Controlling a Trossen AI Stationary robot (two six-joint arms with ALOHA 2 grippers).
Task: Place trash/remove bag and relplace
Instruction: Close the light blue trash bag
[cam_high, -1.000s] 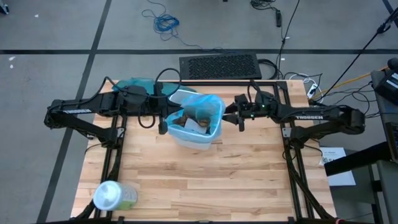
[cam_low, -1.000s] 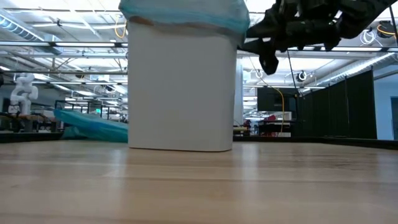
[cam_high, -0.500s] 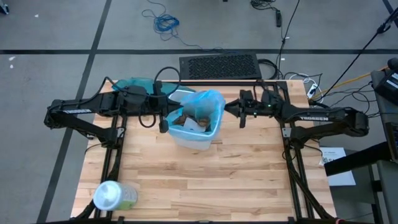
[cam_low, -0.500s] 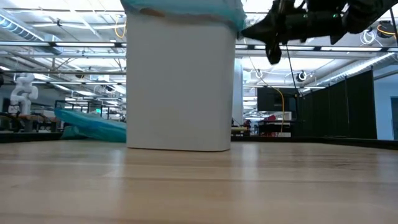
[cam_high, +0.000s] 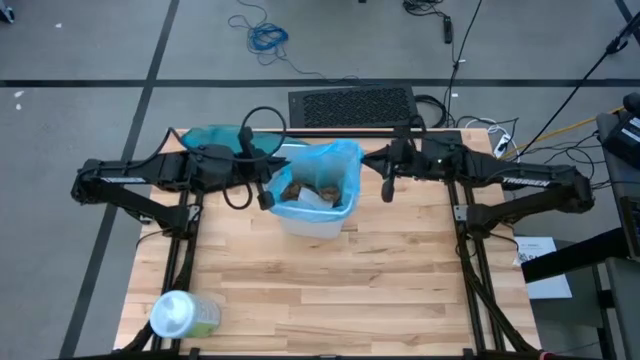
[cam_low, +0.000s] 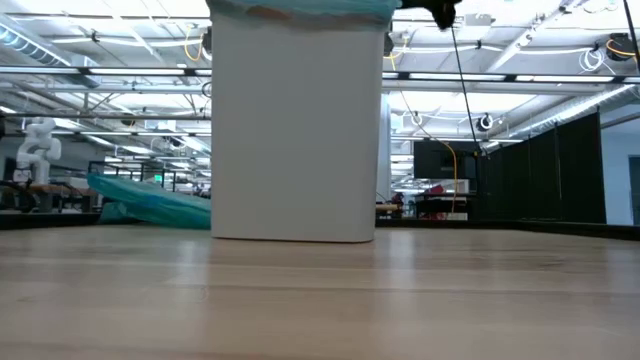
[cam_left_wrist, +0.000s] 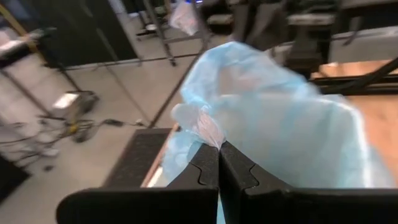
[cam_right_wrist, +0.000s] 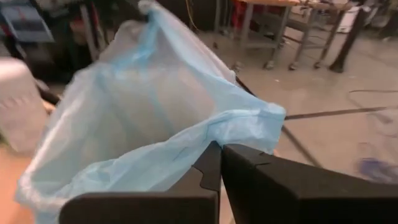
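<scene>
Bag (cam_high: 322, 160): light-blue liner in white bin (cam_low: 296, 130), brown paper trash (cam_high: 312, 188) inside
Left tool (cam_left_wrist: 218, 163): clenched on bag's left edge
Right tool (cam_right_wrist: 219, 163): clenched on bag's right edge

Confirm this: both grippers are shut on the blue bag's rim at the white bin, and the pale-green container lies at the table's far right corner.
Not quite. The pale-green container lies at the table's near left corner, as the high view shows. The rest holds: the left gripper and right gripper are shut on the blue bag at the white bin.
</scene>
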